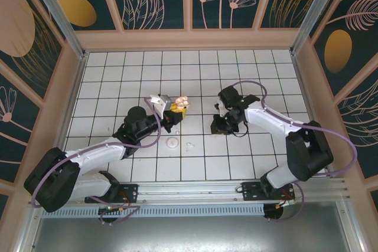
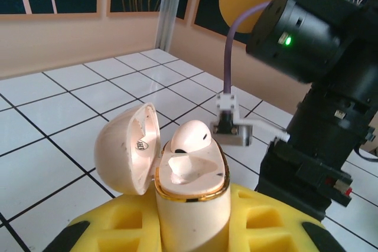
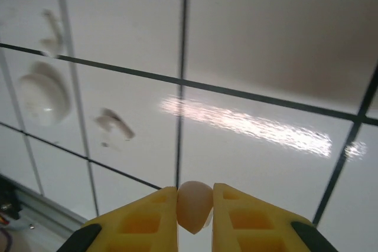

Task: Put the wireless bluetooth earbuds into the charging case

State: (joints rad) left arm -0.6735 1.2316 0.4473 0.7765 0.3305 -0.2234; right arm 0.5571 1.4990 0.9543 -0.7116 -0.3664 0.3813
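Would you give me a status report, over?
Left tool shut on open case, one bud seated. Right tool shut on second bud. Disc lies off the path.

Charging case [image 2: 192, 205] pale pink-cream w/ gold rim; earbuds [image 2: 190, 137] cream-pink; disc [image 1: 172, 142] white; table [image 1: 236, 69] white tiles, dark grid lines; walls [image 1: 171, 16] dk teal w/ gold & peach plant motifs.

left arm [image 1: 97, 151] extended, left fingers [image 2: 269, 222] clamped, right arm [image 1: 277, 123] bent, right fingers [image 3: 142, 222] pinched
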